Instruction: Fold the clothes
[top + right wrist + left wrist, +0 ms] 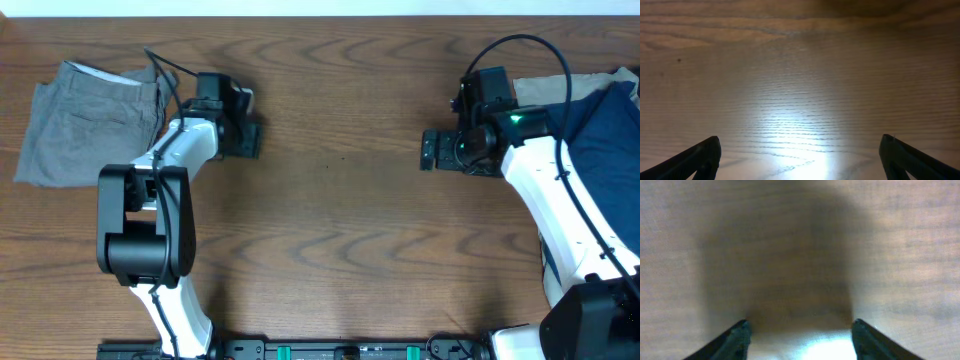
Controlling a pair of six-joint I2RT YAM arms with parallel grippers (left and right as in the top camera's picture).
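Note:
The clothes, a pair of mid-grey shorts [85, 125], lie folded and wrinkled at the table's far left, with a pale strip showing along their top edge. My left gripper [250, 140] hovers just right of them over bare wood, apart from the cloth. In the left wrist view its dark fingertips [740, 332] stand apart, so the left gripper [799, 330] is open with only table between. My right gripper [430, 150] is over bare wood at centre right. The right wrist view shows the right gripper [800, 150] wide open and empty.
A navy blue garment [610, 130] lies at the far right, partly under the right arm, with a beige cloth [545, 92] peeking out beside it. Brown wooden table [340, 230] stretches between the two arms.

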